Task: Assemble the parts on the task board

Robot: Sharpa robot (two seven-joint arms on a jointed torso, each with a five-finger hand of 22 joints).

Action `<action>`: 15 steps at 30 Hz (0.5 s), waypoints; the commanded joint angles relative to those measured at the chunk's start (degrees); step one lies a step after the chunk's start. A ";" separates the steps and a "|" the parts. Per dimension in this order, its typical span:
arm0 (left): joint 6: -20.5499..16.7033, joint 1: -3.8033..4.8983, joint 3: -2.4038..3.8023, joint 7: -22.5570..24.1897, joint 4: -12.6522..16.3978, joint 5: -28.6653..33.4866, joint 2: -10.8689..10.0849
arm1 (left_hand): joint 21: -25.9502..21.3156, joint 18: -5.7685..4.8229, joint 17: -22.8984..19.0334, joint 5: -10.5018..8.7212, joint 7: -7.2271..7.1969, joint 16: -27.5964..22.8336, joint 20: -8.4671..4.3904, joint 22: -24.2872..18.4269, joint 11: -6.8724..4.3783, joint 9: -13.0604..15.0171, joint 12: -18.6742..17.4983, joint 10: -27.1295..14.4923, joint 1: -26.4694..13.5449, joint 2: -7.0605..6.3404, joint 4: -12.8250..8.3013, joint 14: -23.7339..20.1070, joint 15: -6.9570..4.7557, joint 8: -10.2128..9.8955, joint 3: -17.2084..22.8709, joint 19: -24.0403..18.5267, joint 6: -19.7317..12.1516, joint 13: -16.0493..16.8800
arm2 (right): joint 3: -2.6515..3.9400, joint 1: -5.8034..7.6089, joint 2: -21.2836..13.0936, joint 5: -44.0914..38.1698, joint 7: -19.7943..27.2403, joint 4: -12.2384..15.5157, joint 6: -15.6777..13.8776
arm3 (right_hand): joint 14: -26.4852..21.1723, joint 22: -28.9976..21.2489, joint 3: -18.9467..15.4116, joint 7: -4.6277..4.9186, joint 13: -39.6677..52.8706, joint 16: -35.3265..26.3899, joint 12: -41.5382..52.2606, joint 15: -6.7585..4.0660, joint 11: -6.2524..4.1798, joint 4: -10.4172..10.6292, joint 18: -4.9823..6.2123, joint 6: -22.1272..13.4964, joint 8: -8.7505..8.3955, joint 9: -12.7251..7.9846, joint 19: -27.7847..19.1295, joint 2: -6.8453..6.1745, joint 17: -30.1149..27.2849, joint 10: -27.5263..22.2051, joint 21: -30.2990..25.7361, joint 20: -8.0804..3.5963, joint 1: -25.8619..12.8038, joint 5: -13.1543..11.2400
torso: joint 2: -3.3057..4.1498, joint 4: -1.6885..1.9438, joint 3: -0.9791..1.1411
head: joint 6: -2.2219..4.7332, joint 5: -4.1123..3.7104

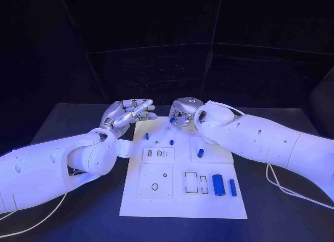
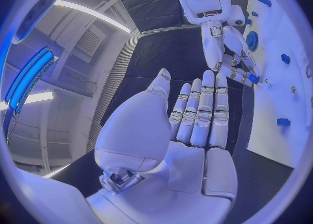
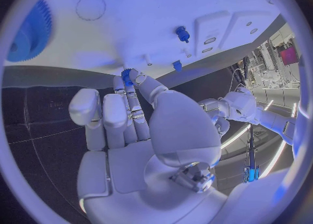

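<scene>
The white task board (image 1: 183, 204) lies in the middle of the table. At its far edge my right hand (image 1: 185, 112) pinches a small blue toothed part (image 3: 127, 72) between thumb and a finger, just off the board's rim; the same part (image 2: 253, 79) shows in the left wrist view. A larger blue gear (image 3: 29, 31) sits on the board close by. My left hand (image 1: 127, 115) hovers at the board's far left corner, palm (image 2: 195, 114) open and fingers straight, holding nothing. Blue pegs (image 3: 182, 34) stand in the board.
Two blue cylinders (image 1: 218, 185) (image 1: 232, 187) lie at the board's near right, beside rectangular slots (image 1: 191, 182). A short blue piece (image 1: 200, 153) rests mid-board under my right forearm. A cable (image 1: 283, 186) trails on the table at the right.
</scene>
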 commanded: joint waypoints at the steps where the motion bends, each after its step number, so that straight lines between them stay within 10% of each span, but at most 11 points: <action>1: 0.80 0.11 0.05 0.13 0.08 -0.40 0.08 | 0.30 0.76 0.09 -0.27 0.26 -0.23 -0.12 -0.08 0.09 -0.05 -0.32 -0.13 0.18 0.31 -0.47 0.15 0.13 -0.32 0.00 0.39 0.04 -0.06 | 0.05 0.14 0.59 -0.46 -0.80 -0.59 0.47 | 1.01 0.09 0.51 0.14 -0.08 0.34 -0.24 -0.22 0.17 0.09 -1.13 -0.20 0.14 0.03 0.16 -0.80 0.09 -0.39 0.23 0.17 -0.05 -0.23 | 0.04 0.02 0.01 | -0.04 0.05; 15: 1.09 0.15 0.05 -0.10 0.00 -0.40 0.21 | 0.30 0.76 0.09 -0.27 0.26 -0.23 -0.12 -0.08 0.09 -0.05 -0.32 -0.13 0.18 0.31 -0.47 0.15 0.13 -0.32 0.00 0.39 0.04 -0.06 | 0.05 0.13 2.19 -1.08 -2.12 -2.53 2.22 | 0.77 -0.16 1.46 0.45 -0.11 0.39 -0.35 0.07 0.51 0.81 -1.06 -1.16 0.07 -0.06 -0.30 -1.73 -0.37 -1.47 0.23 0.43 -0.44 -0.85 | 0.05 -0.04 -0.03 | -0.17 0.23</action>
